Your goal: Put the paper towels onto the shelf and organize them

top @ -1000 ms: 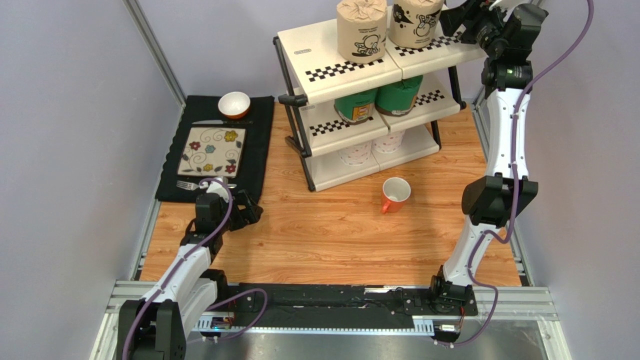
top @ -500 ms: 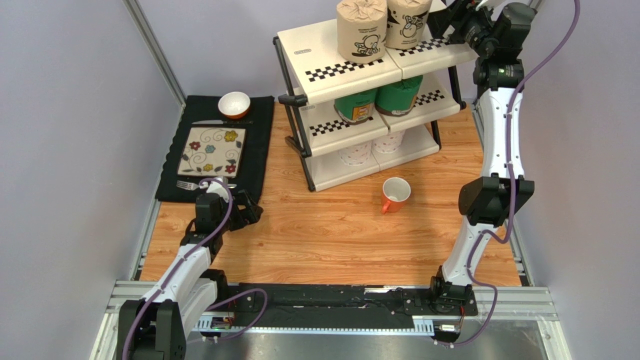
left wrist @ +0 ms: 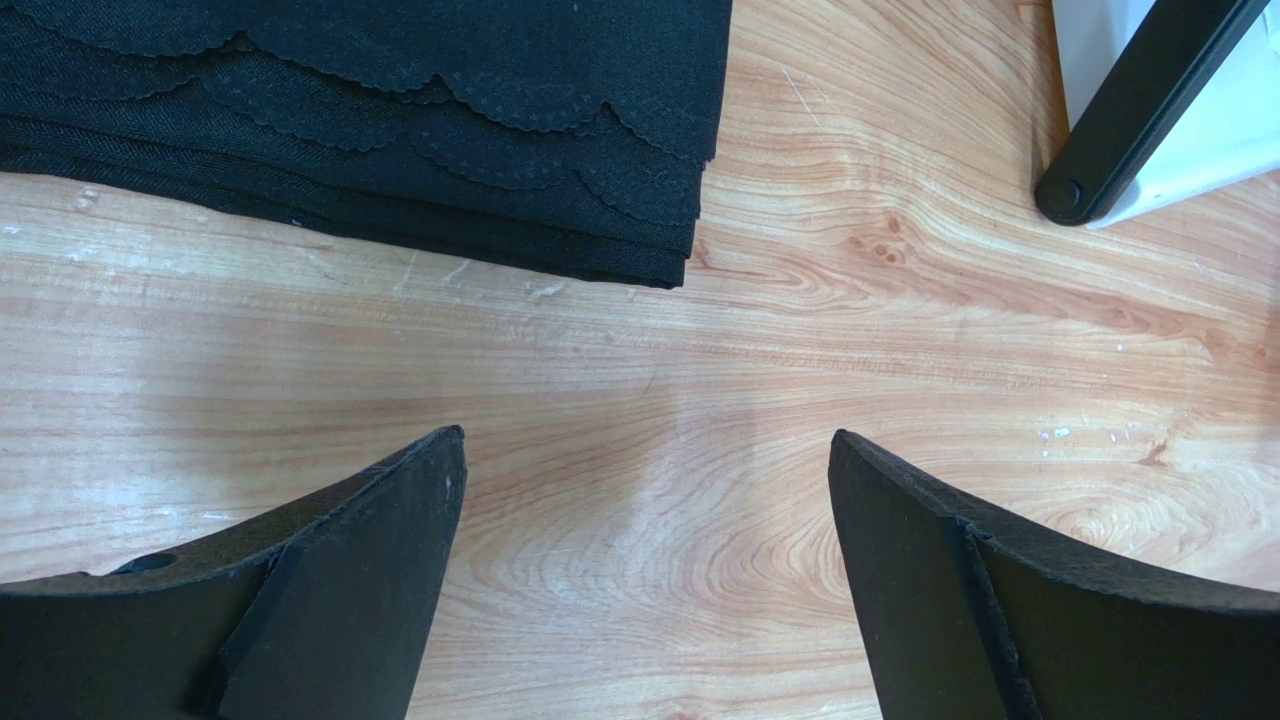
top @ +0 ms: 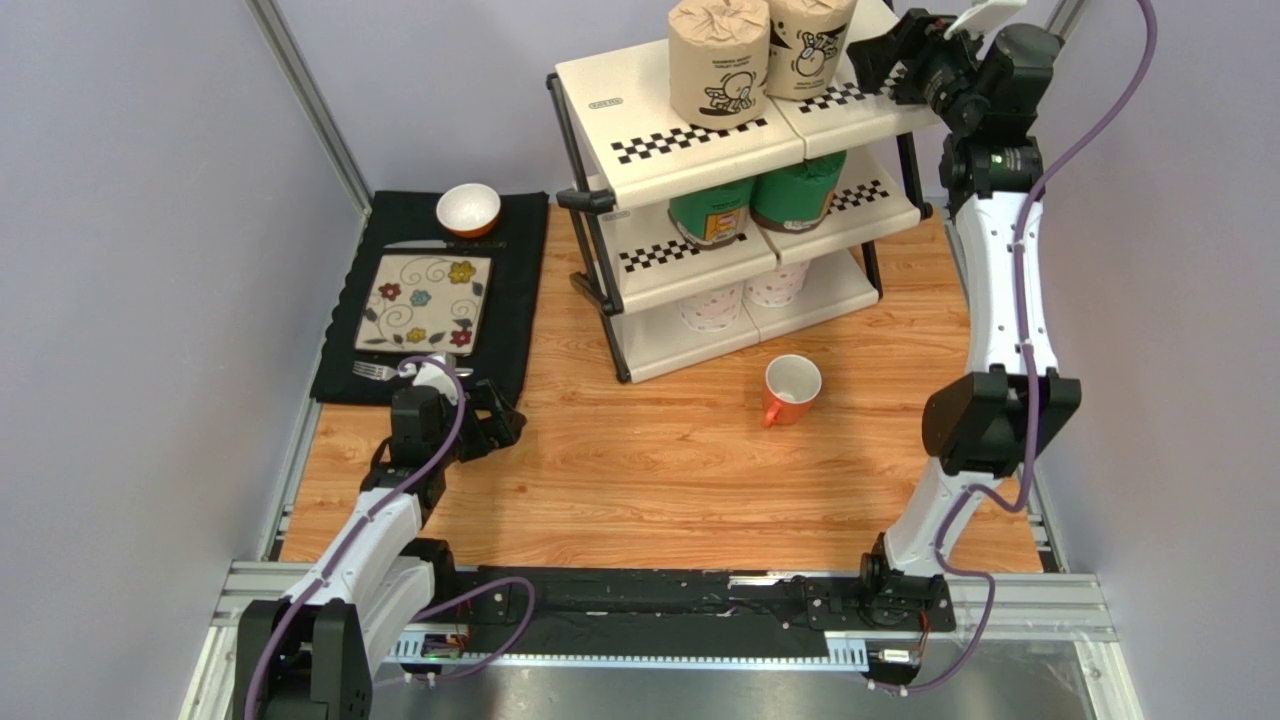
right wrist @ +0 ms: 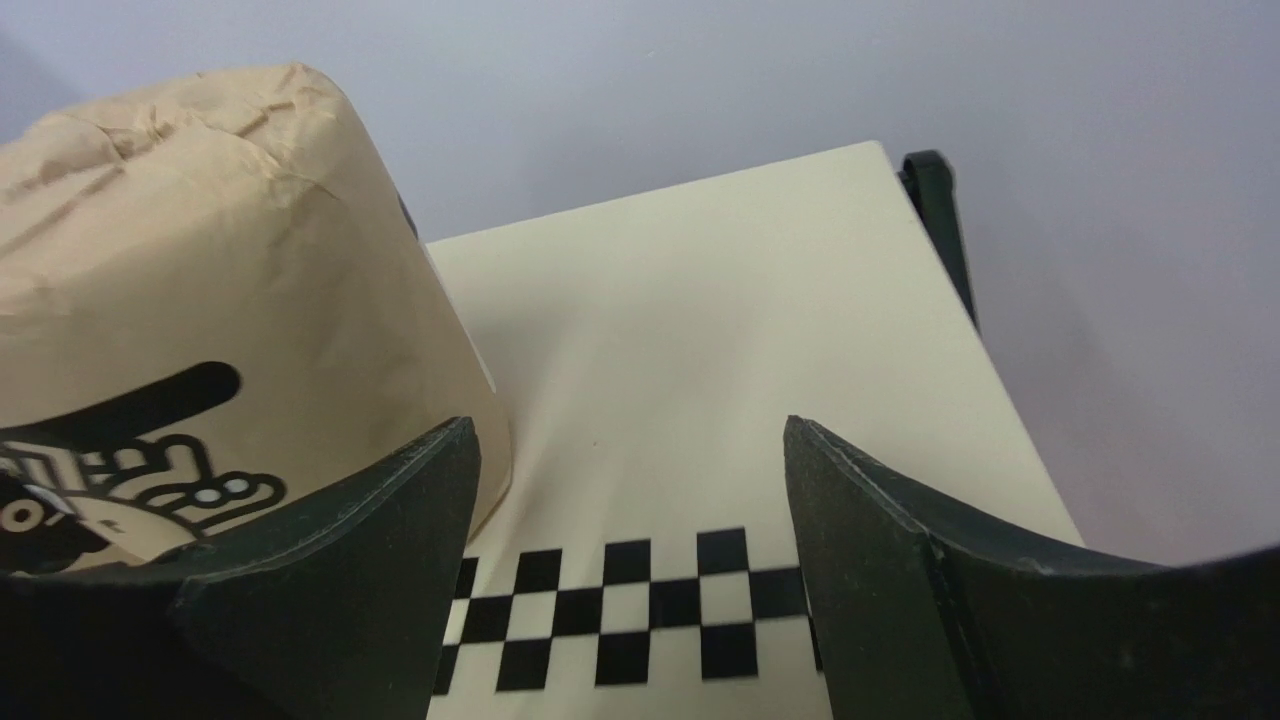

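Observation:
The shelf [top: 661, 128] stands at the back of the table. Two brown kraft rolls [top: 718, 60] [top: 812, 42] stand side by side on its top tier. Two green rolls [top: 712, 210] [top: 798, 191] sit on the middle tier and two white rolls [top: 712, 306] [top: 778, 285] on the bottom tier. My right gripper [top: 887, 53] is open and empty above the top tier's right end, just right of the second kraft roll [right wrist: 181, 300]; the checkered strip [right wrist: 631, 600] shows between its fingers. My left gripper [top: 489, 420] is open and empty, low over the wood [left wrist: 646, 495].
An orange mug [top: 789, 387] stands on the table in front of the shelf. A black placemat [top: 511, 285] with a floral plate [top: 424, 302], a fork and a small bowl [top: 469, 209] lies at the left. A shelf foot [left wrist: 1120, 135] shows in the left wrist view.
My right gripper has moved left and slightly down along the top tier, nudging the right kraft roll leftward against the other. The left arm has not moved.

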Available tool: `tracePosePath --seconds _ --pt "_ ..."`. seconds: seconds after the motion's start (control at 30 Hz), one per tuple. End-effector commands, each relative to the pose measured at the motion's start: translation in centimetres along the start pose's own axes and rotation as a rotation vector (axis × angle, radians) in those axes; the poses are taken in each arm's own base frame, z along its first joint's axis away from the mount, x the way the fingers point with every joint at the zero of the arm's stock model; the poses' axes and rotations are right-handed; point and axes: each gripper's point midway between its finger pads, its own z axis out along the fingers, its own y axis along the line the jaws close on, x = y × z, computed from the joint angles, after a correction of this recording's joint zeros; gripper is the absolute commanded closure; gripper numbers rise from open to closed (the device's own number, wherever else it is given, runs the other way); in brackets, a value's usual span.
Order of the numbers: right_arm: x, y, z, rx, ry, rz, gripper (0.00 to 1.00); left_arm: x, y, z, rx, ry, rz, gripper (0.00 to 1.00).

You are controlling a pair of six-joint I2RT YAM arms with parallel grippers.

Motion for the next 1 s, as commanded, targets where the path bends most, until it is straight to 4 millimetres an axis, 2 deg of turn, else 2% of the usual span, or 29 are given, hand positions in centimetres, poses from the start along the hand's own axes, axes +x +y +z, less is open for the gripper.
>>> tracePosePath --seconds 0.0,0.03,0.13,0.2,0.23,0.27,0.37,0.4,0.43,0.47,0.5,0.57,0.6,0.67,0.7,0.8,0.83,0.9,0.93,0.97 --pt "-8.8 1.6 -5.1 0.125 -0.249 -0.084 0.21 -1.4 -0.6 0.0 0.022 -0.047 0.008 0.01" --pt "-10.3 2.4 -6.8 0.14 -0.289 -0.093 0.21 -1.5 -0.6 0.0 0.022 -0.047 0.008 0.01" --pt "-13.3 3.1 -9.3 0.186 -0.384 -0.11 0.2 -1.5 -0.6 0.0 0.02 -0.046 0.009 0.01" --pt "-15.4 4.2 -11.8 0.208 -0.442 -0.111 0.19 -1.4 -0.5 0.0 0.016 -0.046 0.009 0.01" --pt "-15.7 4.4 -12.6 0.217 -0.452 -0.101 0.19 -1.3 -0.4 0.0 0.011 -0.043 0.008 0.01" --pt "-16.4 5.4 -14.5 0.221 -0.474 -0.095 0.18 -1.4 -0.3 0.0 0.008 -0.047 0.009 0.01" --pt "-16.0 6.9 -17.3 0.212 -0.476 -0.028 0.17 -1.2 -0.3 0.0 0.011 -0.042 0.007 0.01" --pt "-14.8 7.9 -19.1 0.192 -0.46 -0.013 0.17 -1.3 -0.4 0.0 0.011 -0.043 0.007 0.01" --pt "-14.2 8.7 -20.0 0.17 -0.458 0.019 0.06 -1.4 -0.4 0.0 0.013 -0.046 0.008 0.01" --pt "-12.9 8.9 -20.6 0.163 -0.443 0.043 0.01 -1.5 -0.5 0.0 0.015 -0.05 0.009 0.01" --pt "-10.8 9.4 -22.5 0.161 -0.432 0.07 0.01 -1.5 -0.6 -0.1 0.019 -0.052 0.008 0.01" --pt "-8.4 9.9 -24.0 0.142 -0.425 0.124 0.01 -1.4 -0.5 -0.1 0.02 -0.051 0.007 0.01" --pt "-5.8 9.8 -25.3 0.15 -0.404 0.155 0.01 -1.4 -0.6 -0.1 0.022 -0.052 0.006 0.01" --pt "-3.7 10.8 -26.9 0.113 -0.394 0.198 0.01 -1.3 -0.6 -0.1 0.026 -0.05 0.004 0.01" --pt "-1.2 10.9 -28.0 0.107 -0.372 0.214 0.01 -1.3 -0.7 0.0 0.03 -0.05 0.005 0.01" --pt "3.1 10.7 -29.4 0.122 -0.301 0.277 0.01 -1.2 -0.6 0.0 0.027 -0.048 0.004 0.01" --pt "5.7 10.3 -30.1 0.138 -0.259 0.296 0.01 -1.1 -0.5 0.0 0.025 -0.047 0.003 0.01" --pt "7.9 10.0 -30.8 0.158 -0.22 0.312 0.01 -1.2 -0.5 0.0 0.023 -0.05 0.002 0.01" --pt "10.0 9.6 -31.3 0.181 -0.177 0.325 0.01 -1.2 -0.6 0.0 0.027 -0.047 0.003 0.01" --pt "10.9 9.3 -31.5 0.201 -0.16 0.331 0.01 -1.4 -0.7 -0.1 0.028 -0.052 0.003 0.01"
